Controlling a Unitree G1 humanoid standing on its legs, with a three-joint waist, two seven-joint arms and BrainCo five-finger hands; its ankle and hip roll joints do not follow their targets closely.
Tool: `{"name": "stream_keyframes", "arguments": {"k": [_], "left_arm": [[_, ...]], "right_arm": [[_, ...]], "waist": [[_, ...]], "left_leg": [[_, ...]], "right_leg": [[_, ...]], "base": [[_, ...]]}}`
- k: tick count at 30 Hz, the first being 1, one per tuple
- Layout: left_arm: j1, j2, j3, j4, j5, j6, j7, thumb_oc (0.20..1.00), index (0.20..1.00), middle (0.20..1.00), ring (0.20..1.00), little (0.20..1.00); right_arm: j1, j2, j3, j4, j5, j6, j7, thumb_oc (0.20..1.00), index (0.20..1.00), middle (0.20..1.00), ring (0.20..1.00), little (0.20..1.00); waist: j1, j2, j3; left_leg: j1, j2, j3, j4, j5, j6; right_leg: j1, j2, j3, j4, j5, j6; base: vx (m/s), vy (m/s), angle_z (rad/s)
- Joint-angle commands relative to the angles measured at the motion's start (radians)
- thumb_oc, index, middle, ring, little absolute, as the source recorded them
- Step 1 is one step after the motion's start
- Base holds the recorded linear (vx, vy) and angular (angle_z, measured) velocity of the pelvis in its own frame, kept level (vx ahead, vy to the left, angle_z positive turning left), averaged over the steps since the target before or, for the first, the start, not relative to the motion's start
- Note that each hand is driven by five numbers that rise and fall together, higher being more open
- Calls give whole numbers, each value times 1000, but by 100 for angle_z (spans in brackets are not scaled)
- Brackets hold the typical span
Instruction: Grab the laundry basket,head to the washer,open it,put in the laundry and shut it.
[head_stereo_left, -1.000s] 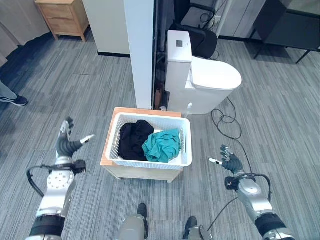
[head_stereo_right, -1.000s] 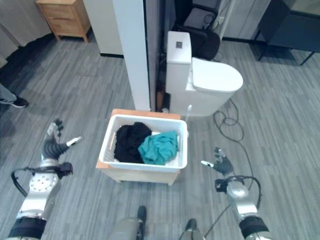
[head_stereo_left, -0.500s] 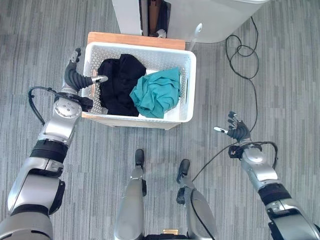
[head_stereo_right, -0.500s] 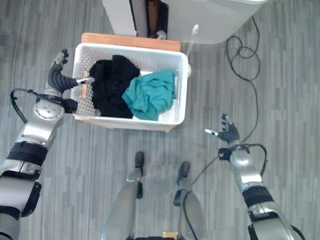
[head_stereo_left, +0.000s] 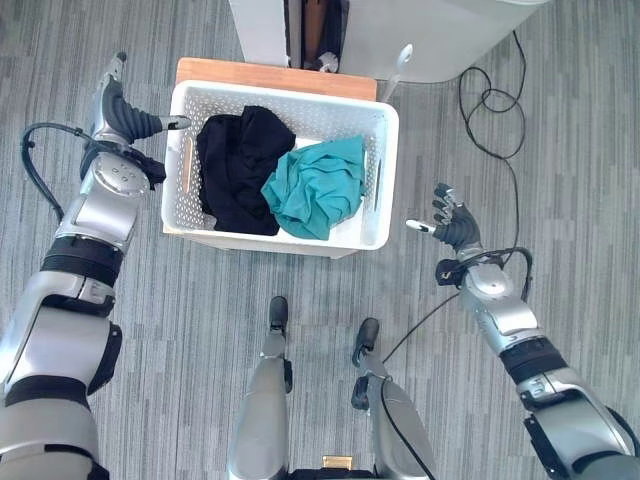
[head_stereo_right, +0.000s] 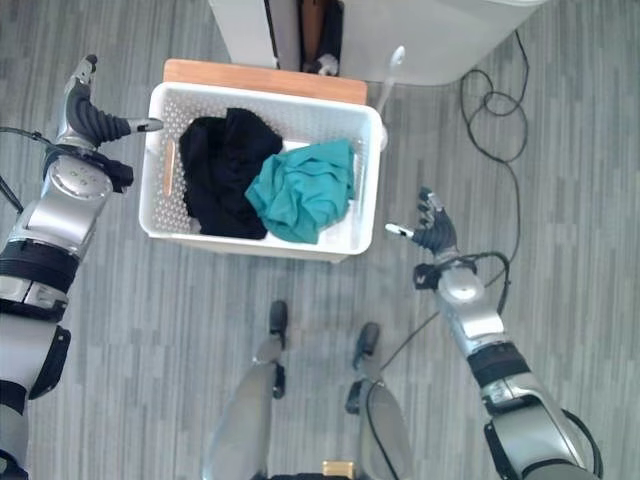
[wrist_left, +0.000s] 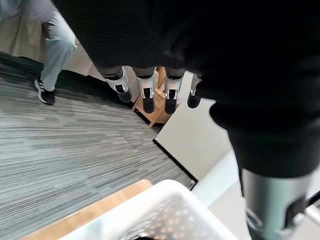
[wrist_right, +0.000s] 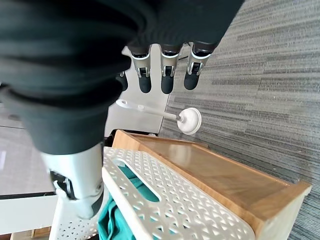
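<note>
A white perforated laundry basket sits on a low wooden stand. Inside lie black clothes and a teal garment. My left hand is open beside the basket's far left corner, its thumb reaching to the rim; the left wrist view has its straight fingers above the rim. My right hand is open a little to the right of the basket's right wall, apart from it. Its fingers point past the basket's handle slot.
A white toilet base and a white pillar stand just behind the stand. A white toilet brush leans by the toilet. In the left wrist view a person's legs and a wooden cabinet stand farther off on the grey floor.
The camera has tipped down onto the basket. My left hand has moved to the basket's far left corner. My right hand has come in closer to the right wall.
</note>
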Motion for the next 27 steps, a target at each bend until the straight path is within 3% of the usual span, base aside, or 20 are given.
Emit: {"name": "stream_keyframes", "arguments": {"k": [1,27], "left_arm": [[-32,30,24,74,86,12,50,1000,1000,1000,1000,1000],[-134,7,-55,183,147,64,52,1000,1000,1000,1000,1000]], "right_arm": [[16,-4,-2,-77,4,-52,-24,1000,1000,1000,1000,1000],[-54,14,-17,-196,23,-106,-96,1000,1000,1000,1000,1000]], "waist": [[4,-21,-32],[-26,-23,16]], "left_leg": [[-22,-4,1,112,-147,-8],[-122,6,6,145,-155,-15]], "right_leg": [[-70,-78,73,59,-31,46],[-169,-68,78,85,-33,45]], "base": [[32,-53,1],[0,0,0]]}}
